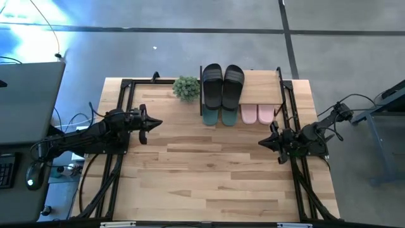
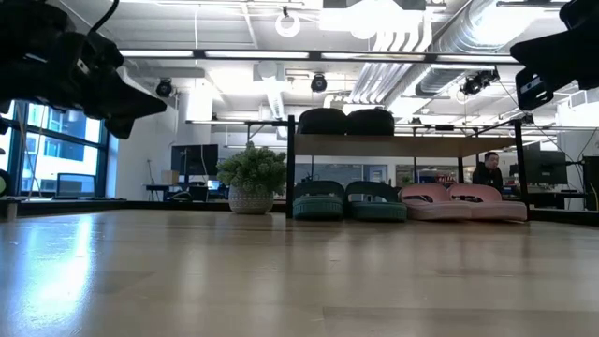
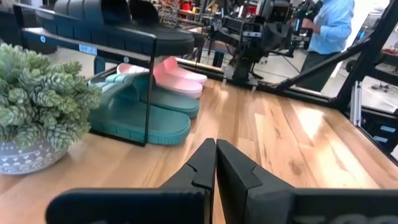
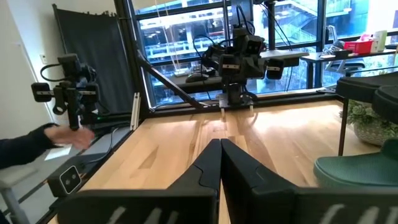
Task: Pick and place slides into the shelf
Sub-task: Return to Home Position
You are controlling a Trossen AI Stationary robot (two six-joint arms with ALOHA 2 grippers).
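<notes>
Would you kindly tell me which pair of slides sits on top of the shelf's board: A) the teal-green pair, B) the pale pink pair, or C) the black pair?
C: the black pair rests on top of the shelf board, while the teal-green pair and the pale pink pair lie beneath it.

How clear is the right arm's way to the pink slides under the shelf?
Probably clear, yes. The right gripper, shut, sits over the table just in front of the pink slides, whose ends stick out from under the shelf. Nothing lies between them.
</notes>
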